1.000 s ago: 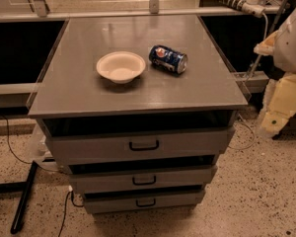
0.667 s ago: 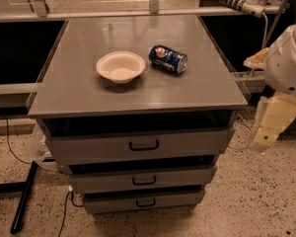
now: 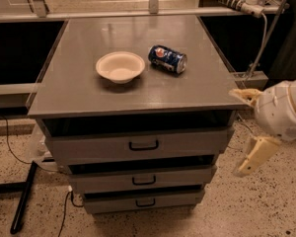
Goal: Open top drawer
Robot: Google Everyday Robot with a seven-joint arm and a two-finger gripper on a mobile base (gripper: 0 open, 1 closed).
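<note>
White bowl (image 3: 120,67) empty, blue soda can (image 3: 167,59) on its side just right of it, both on the grey cabinet top (image 3: 79,98). Top drawer (image 3: 98,148) sits right under that top, black loop handle (image 3: 144,145) centred, two shorter drawers (image 3: 103,179) below, speckled floor (image 3: 271,206) around. Gripper (image 3: 237,132) hangs off the cabinet's right front corner, beige fingers (image 3: 254,156) spread wide, holding nothing, clear of the handle.

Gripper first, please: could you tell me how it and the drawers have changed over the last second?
The gripper has moved down and to the left in the camera view, from beside the cabinet top toward the right end of the top drawer. Its jaws stand apart and hold nothing. The top drawer, the bowl and the can have stayed as they were.
</note>
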